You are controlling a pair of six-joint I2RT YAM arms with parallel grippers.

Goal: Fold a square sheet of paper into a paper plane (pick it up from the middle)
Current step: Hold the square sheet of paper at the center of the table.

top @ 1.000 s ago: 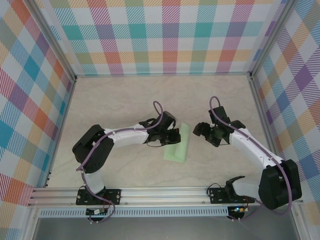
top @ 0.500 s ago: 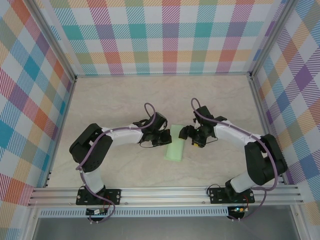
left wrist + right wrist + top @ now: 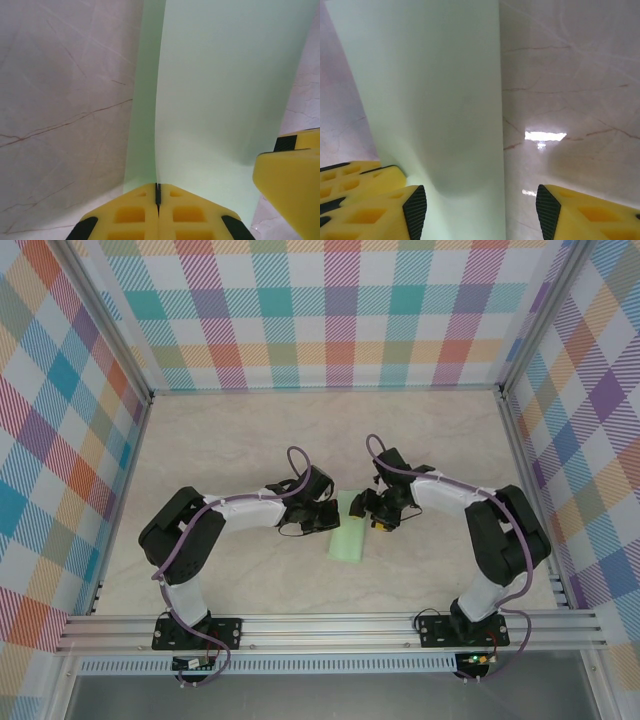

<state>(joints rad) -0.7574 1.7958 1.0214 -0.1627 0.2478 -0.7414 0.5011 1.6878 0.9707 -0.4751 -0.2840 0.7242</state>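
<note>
- Left gripper: jaws pressed together on the left edge of the paper, probably to pin the fold while a crease is made.
- Paper: mint-green, folded to a narrow strip. It lies on the table between the two arms, with one layer lifting slightly at the pinch.
- Right gripper: jaws apart, straddling the strip's right edge, one finger over paper and one over table. It holds nothing and is likely poised to press or grip.
- Writing, brands: none legible.
</note>
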